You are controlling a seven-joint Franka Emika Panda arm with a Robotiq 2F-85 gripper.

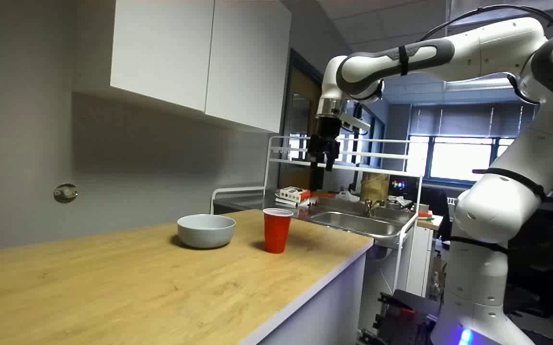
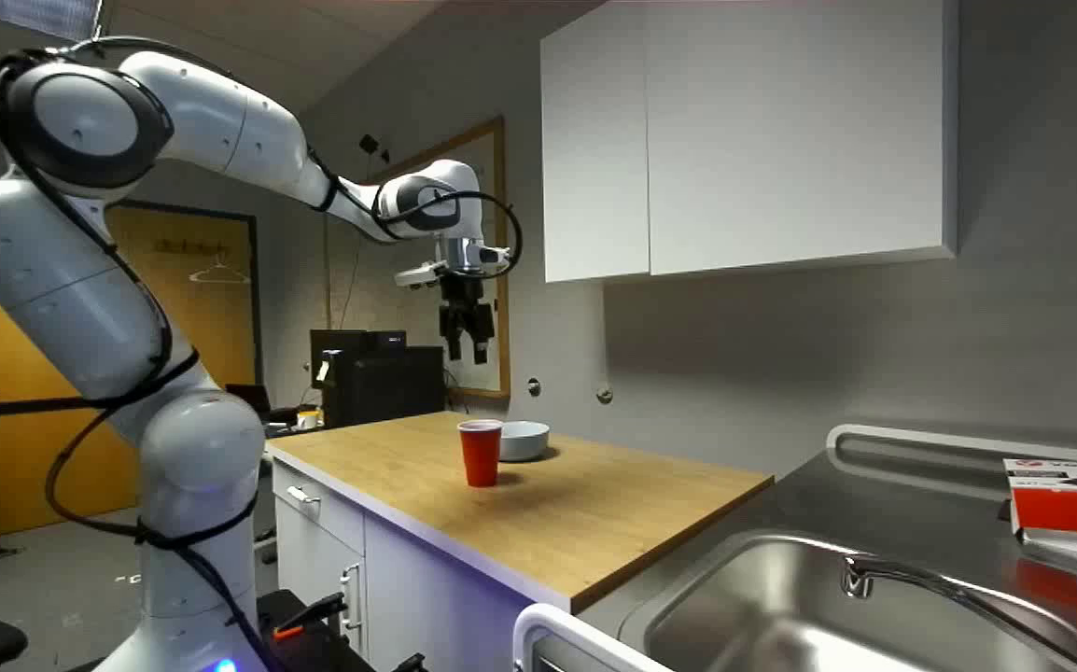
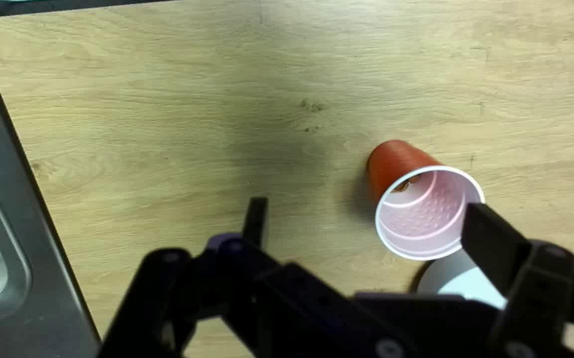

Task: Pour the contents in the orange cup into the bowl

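Though the orange cup (image 1: pixel 277 233) is red outside, its rim is white.

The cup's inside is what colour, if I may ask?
The cup's inside is pinkish white, seen best in the wrist view.

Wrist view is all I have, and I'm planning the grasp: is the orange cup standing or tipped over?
Observer: In both exterior views the orange cup stands upright on the counter.
Operator: In my view it overlaps the bowl. Touching?
Observer: No, an exterior view shows bare counter between them.
Operator: And my height?
Observer: The gripper hangs clearly higher than the cup in both exterior views.
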